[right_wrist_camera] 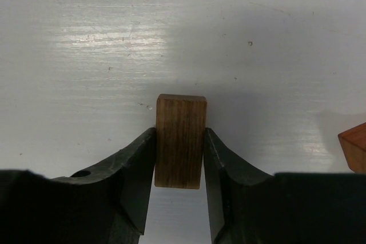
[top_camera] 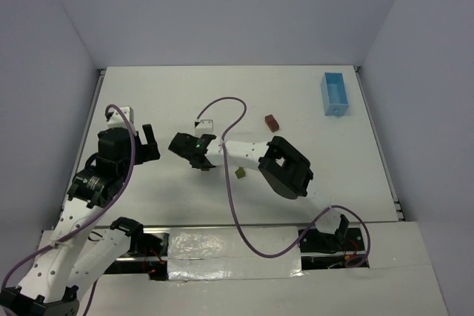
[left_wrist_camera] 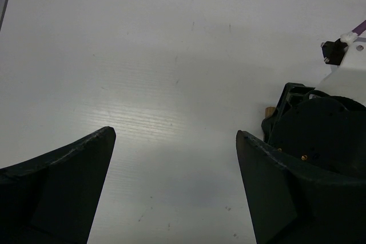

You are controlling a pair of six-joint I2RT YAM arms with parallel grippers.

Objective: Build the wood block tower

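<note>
Your right pincer point(right_wrist_camera: 179, 141) has the tan block point(right_wrist_camera: 180, 112) pinched squarely between its two fingers, so firm up that hold and lift straight up before swinging, keeping clear of the orange block point(right_wrist_camera: 355, 147) lying off to its right.

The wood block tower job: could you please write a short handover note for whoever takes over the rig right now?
Left gripper: open, holding nothing, over bare table.
Right gripper: closed on the tan block, fingers against both its sides.
Other blocks: orange block close beside that gripper; olive green block and dark red block lie apart on the table. Light blue tray sits at the far right.
Done: nothing stacked yet.
Left: stack all four blocks into the tower.
</note>
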